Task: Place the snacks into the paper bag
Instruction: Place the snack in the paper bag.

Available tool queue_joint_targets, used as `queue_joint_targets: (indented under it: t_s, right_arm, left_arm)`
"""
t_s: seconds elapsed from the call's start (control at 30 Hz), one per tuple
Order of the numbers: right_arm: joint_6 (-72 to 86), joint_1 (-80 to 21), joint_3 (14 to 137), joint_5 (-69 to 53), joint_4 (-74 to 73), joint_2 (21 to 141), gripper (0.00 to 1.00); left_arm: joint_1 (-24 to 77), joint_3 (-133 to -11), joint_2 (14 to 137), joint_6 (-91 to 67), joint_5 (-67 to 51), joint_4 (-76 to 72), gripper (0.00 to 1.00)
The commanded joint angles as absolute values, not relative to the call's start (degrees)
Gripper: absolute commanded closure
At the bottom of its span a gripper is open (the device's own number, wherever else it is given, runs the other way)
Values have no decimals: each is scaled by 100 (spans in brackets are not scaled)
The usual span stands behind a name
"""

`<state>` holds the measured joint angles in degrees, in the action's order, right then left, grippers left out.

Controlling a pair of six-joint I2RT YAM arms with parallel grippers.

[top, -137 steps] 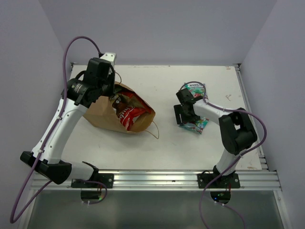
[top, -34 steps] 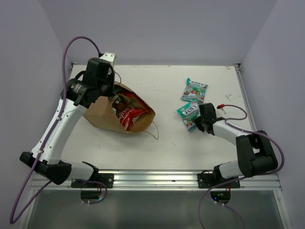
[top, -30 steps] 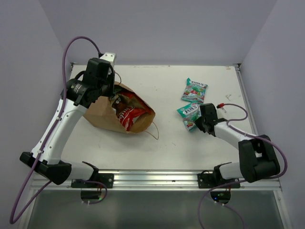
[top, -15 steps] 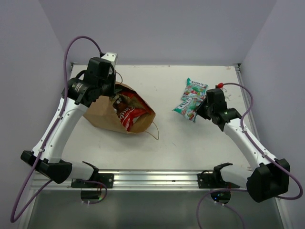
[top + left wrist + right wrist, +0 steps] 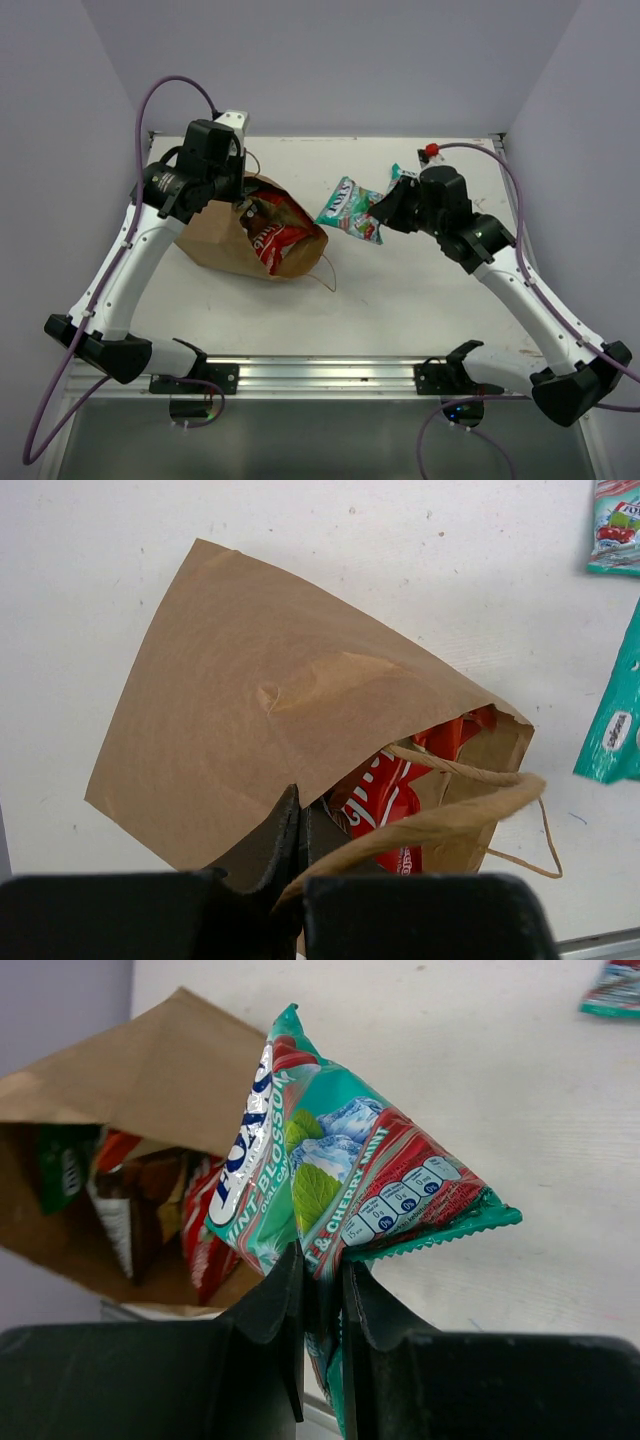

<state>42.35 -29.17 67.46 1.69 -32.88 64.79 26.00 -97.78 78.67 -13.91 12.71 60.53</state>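
The brown paper bag (image 5: 212,243) lies on its side at the left with its mouth facing right. My left gripper (image 5: 236,196) is shut on the bag's upper rim (image 5: 300,810), holding the mouth up. Red and brown snacks (image 5: 272,240) show inside (image 5: 150,1210). My right gripper (image 5: 384,214) is shut on a green candy packet (image 5: 349,209), which hangs in the air just right of the bag's mouth. In the right wrist view the packet (image 5: 330,1160) is pinched between the jaws (image 5: 322,1290), with the bag (image 5: 130,1070) behind it.
Another teal packet (image 5: 397,172) lies on the white table at the back, mostly hidden by my right arm; it also shows in the wrist views (image 5: 615,525) (image 5: 612,988). A loop handle (image 5: 322,272) trails from the bag. Grey walls enclose the table.
My right gripper has lifted the green candy packet off the table and carried it left toward the bag's mouth. The left arm and bag have stayed put.
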Motion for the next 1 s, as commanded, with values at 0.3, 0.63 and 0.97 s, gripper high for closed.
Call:
queue_joint_targets:
  t_s: [0.3,0.63,0.97]
  right_arm:
    - [3481,-4753,8191,-18,-2813,7224,100]
    - [2874,-5309,9008,606,-2786,8375,100]
    - [2487,-5309,9809,940,-2787,8841,100]
  left_arm:
    - [2610,-10090,7892,-1354,1072,5818,100]
    - [2619,-10064,7840,-1345,1002,5968,100]
    - [2619,-9844,7752,-1301,932,6012,100]
